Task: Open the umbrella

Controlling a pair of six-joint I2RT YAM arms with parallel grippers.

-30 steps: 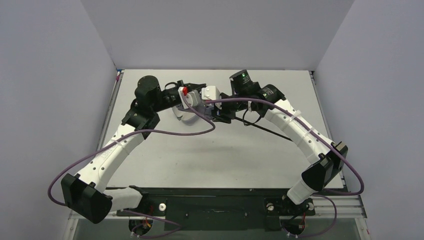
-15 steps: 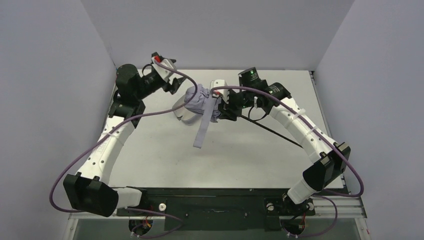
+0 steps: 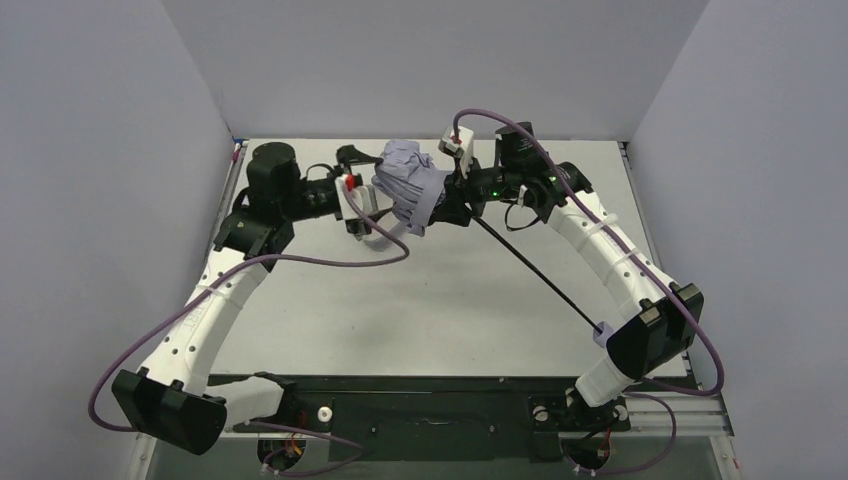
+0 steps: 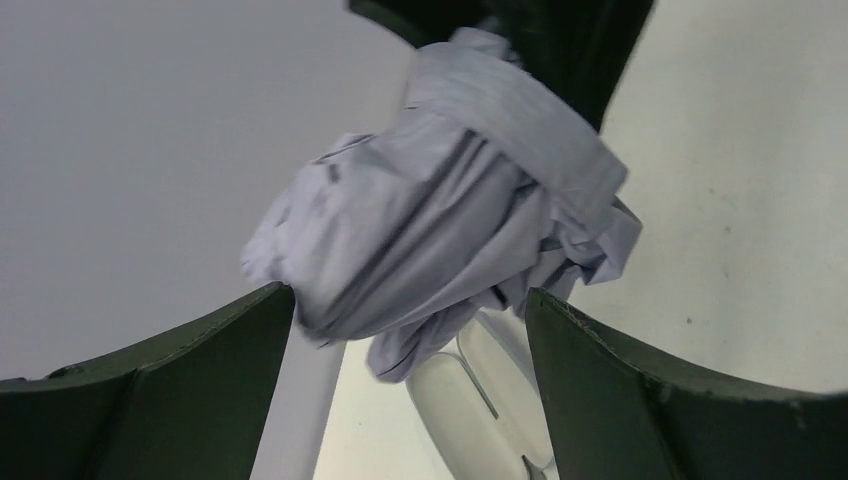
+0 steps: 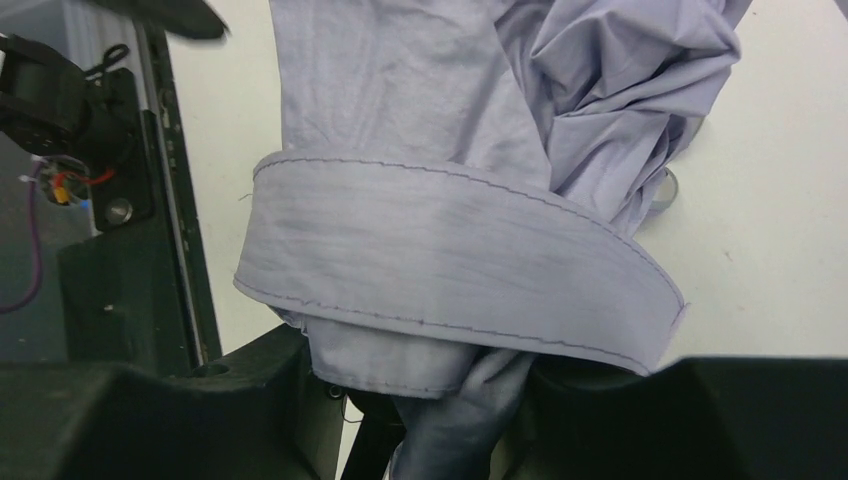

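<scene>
The umbrella [image 3: 412, 185] is a bunched pale lavender canopy held above the far middle of the table, still folded. A fabric strap [image 5: 450, 270] lies around the bundle. Its thin black shaft [image 3: 535, 270] slants down to the small lavender handle [image 3: 600, 332] beside the right arm's base. My right gripper [image 3: 448, 195] [image 5: 450, 400] is shut on the canopy's lower end. My left gripper [image 3: 368, 180] [image 4: 408, 295] stands open just left of the canopy, one finger [image 4: 150, 400] on each side of the bundle's tip, not squeezing it.
A whitish oval case [image 4: 480, 400] lies on the table [image 3: 420, 310] under the canopy. Purple cables loop from both arms, the left one sagging near the case. Grey walls close in the table on three sides.
My left gripper opened, swung off to the far left, then came back beside the canopy. My right arm turned the umbrella. The shaft now points near-right, and the strap no longer hangs down.
</scene>
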